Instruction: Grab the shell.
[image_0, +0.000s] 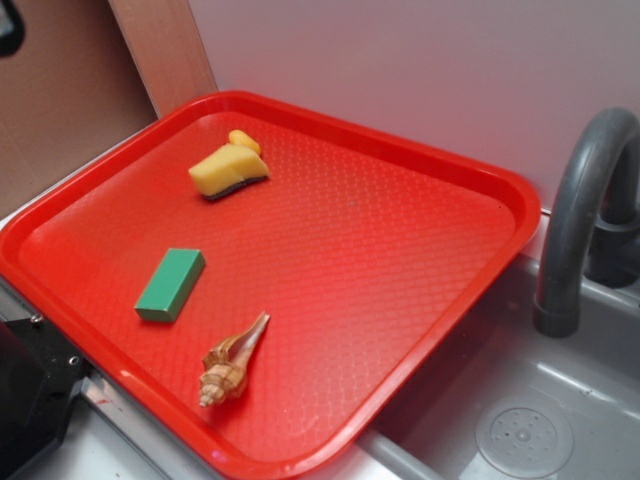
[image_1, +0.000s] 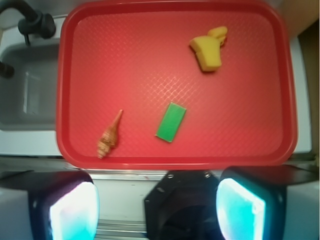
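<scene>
A: Where is the shell (image_1: 110, 135) lying?
B: Flat near the red tray's (image_0: 430, 160) near edge, beside the green block (image_1: 171, 122).
A: The pincer (image_1: 157, 210)?
B: Hovering spread, holding nothing, keeping everything in view.

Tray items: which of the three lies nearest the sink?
The shell, tan and spiral, sits closest to the tray's sink-side edge; the green block and sponge lie farther away.

place: toy kitchen | evidence: grey sink (image_0: 560, 420), faucet (image_0: 580, 200), red tray (image_0: 400, 260)
</scene>
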